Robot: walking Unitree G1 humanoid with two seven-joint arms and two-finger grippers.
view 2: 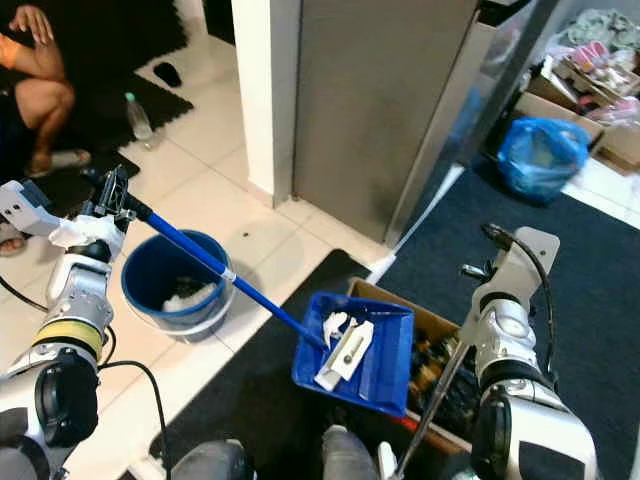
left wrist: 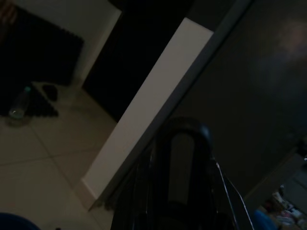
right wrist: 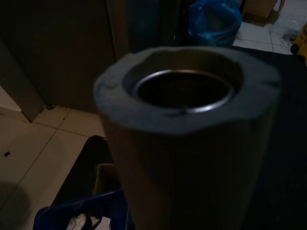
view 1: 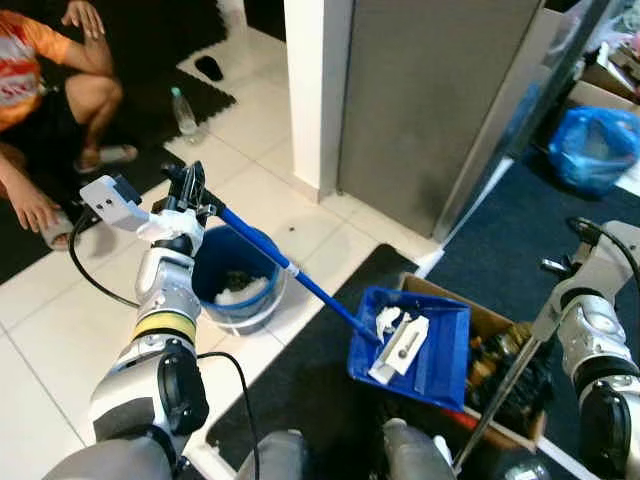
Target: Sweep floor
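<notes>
- Over a white-tiled floor (view 1: 60,350), a blue dustpan (view 1: 425,350) is held up by its long blue handle (view 1: 280,262), the top end of which is clamped in the closed fingers of the left hand (view 1: 188,190).
- White scraps (view 1: 398,335) are seen lying in the pan, which hangs above a dark mat (view 1: 300,390) and the near corner of a cardboard box (view 1: 500,345).
- A blue bucket (view 1: 238,280), with pale litter inside, is stood on the tiles at nine o'clock from the pan, below the handle.
- A thin metal pole (view 1: 505,385) is gripped at its upper end by the right hand (view 1: 560,300), at three o'clock from the pan; its hollow tip (right wrist: 187,88) is seen close up in the right wrist view.
- A seated person (view 1: 45,90) is pictured at ten o'clock, with a plastic bottle (view 1: 184,112) standing near.
</notes>
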